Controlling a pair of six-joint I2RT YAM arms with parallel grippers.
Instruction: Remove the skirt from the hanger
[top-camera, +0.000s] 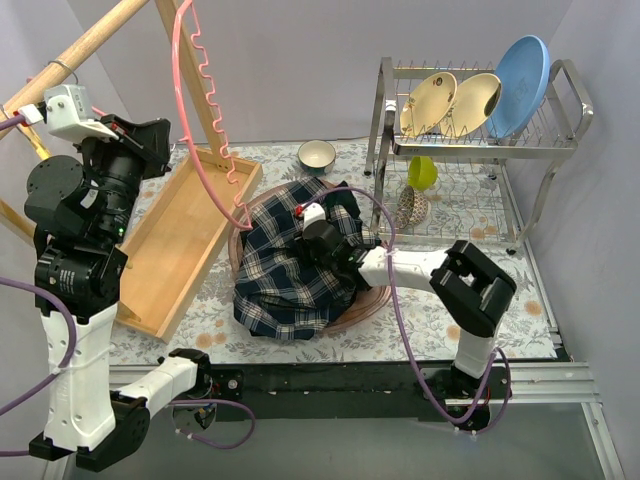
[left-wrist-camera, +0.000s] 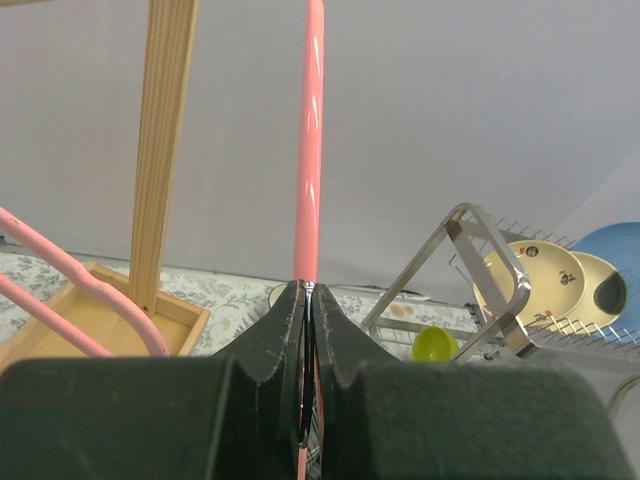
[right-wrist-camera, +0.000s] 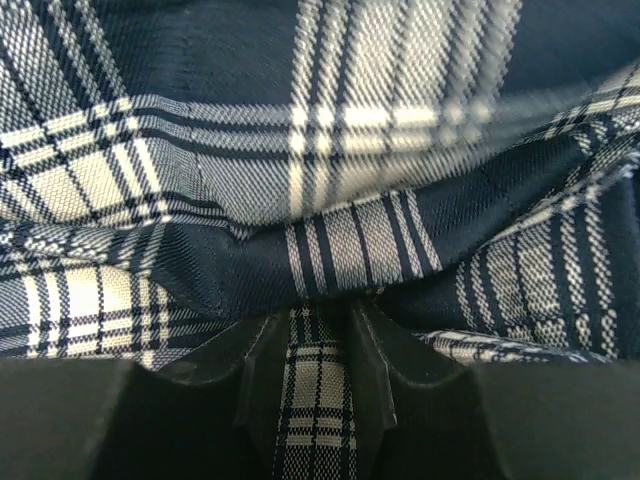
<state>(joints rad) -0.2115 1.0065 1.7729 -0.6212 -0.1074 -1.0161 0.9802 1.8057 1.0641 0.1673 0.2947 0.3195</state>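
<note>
Note that the skirt (right-wrist-camera: 330, 170) is woven plaid cloth, matt, with its thread texture visible. The hanger (left-wrist-camera: 311, 150) you see is smooth, glossy pink plastic. The fingers (left-wrist-camera: 270, 340) are matt black plastic. The tray (top-camera: 185, 240) is bare, matt wood. The dish rack (top-camera: 480, 150) is shiny metal wire. The table (top-camera: 215, 300) carries a matt floral covering.
</note>
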